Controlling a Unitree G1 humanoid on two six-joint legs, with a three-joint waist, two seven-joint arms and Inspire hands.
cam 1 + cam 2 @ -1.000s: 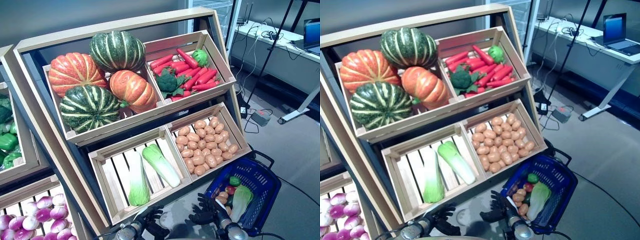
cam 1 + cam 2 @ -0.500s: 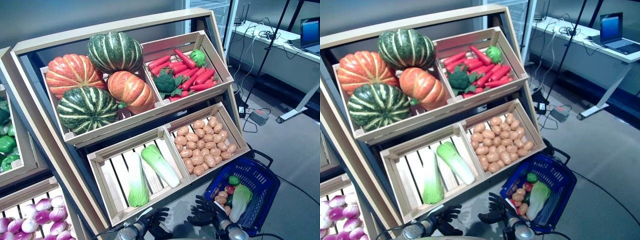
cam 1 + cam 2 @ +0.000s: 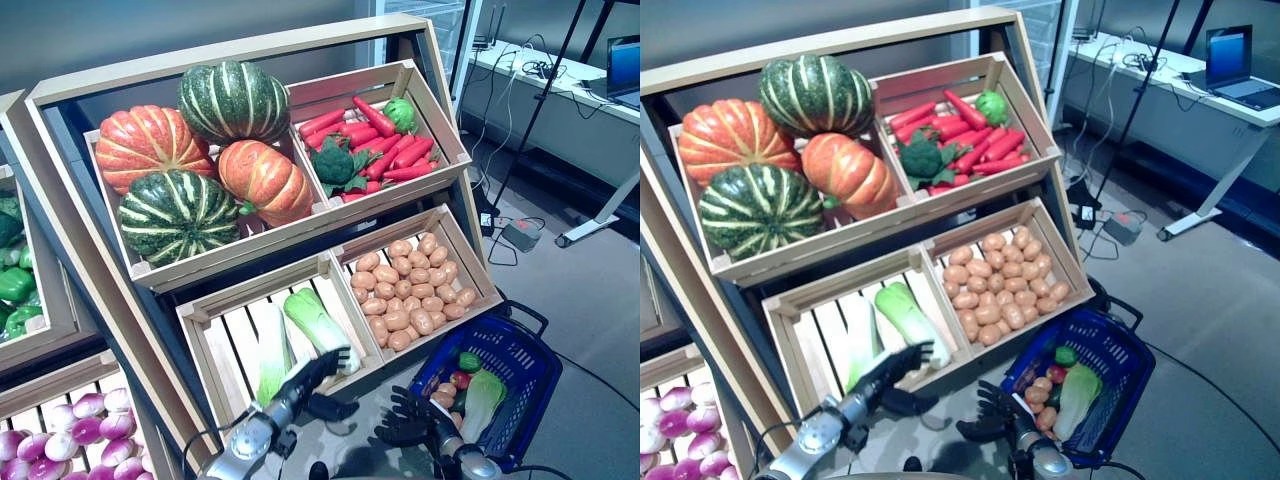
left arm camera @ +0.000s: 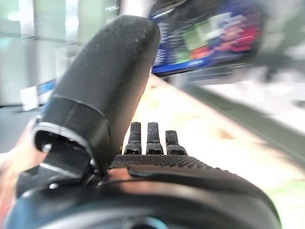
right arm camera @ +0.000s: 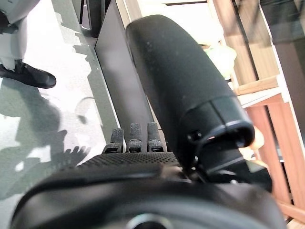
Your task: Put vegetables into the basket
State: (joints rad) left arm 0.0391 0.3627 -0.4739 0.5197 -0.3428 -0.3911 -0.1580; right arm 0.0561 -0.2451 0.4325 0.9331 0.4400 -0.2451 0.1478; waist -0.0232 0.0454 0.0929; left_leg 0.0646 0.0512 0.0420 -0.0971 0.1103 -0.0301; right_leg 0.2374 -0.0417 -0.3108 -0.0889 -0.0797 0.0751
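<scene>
The blue basket (image 3: pixel 530 345) stands on the floor at the lower right. In it lie a pale green cabbage (image 3: pixel 482 400), a small green vegetable (image 3: pixel 469 361), a red one (image 3: pixel 460 380) and brown potatoes (image 3: pixel 443 393). My left hand (image 3: pixel 300 385) is open and empty, its straight fingers (image 4: pixel 150 138) reaching over the front edge of the lower left crate (image 3: pixel 205 320). They are right beside the lower end of a long green and white cabbage (image 3: pixel 315 322). My right hand (image 3: pixel 412 425) is open and empty, low beside the basket's near left rim.
The wooden stand (image 3: pixel 230 45) with sloping crates stands in front of me. A second stand (image 3: pixel 50 330) is at the left. A desk (image 3: pixel 560 85) with a laptop and a small box (image 3: pixel 520 236) on the floor are at the back right.
My left hand has risen from the bottom edge and reached forward to the lower left crate's front, beside the long cabbage. The right hand has stayed by the basket.
</scene>
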